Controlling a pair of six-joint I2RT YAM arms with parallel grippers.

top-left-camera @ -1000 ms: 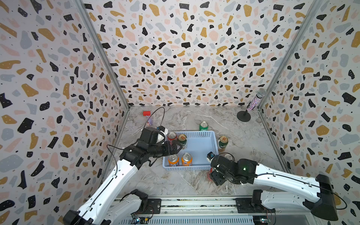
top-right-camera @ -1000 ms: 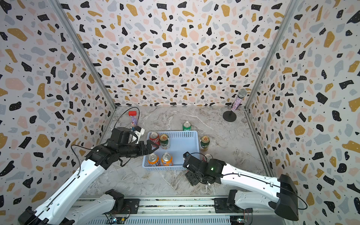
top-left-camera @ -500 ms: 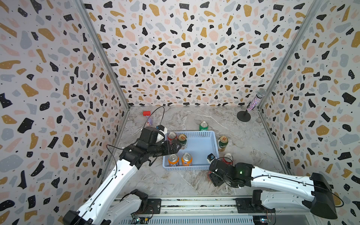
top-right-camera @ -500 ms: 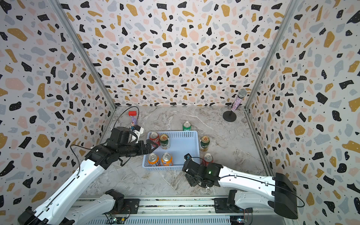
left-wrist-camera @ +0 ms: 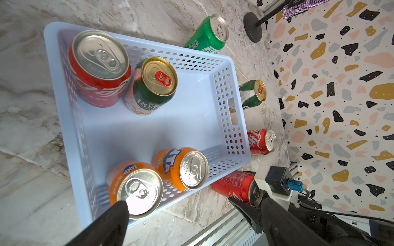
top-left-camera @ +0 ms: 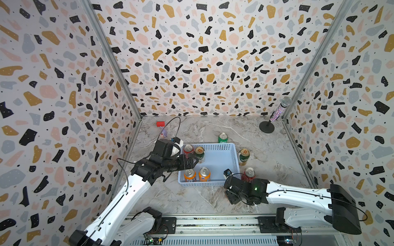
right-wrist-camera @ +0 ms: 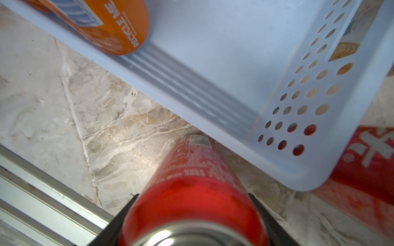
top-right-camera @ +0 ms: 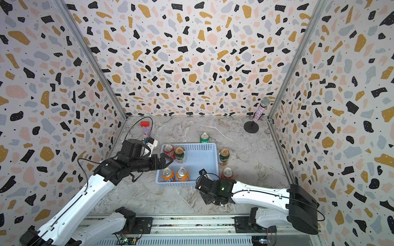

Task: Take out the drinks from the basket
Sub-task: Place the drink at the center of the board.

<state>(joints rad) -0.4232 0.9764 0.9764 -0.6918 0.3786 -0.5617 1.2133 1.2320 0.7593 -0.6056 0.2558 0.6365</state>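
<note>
Behind the basket (top-left-camera: 213,147): microphone stand (top-left-camera: 267,127), red block (top-left-camera: 160,123), figurine (top-left-camera: 163,133).

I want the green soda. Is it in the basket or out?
Out. The green can stands upright on the table, just behind the far wall of the basket.

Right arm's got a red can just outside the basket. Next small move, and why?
Probably open the right end effector and release: the red can it grips is already outside the basket, its base seemingly at the table, though contact isn't certain.
</note>
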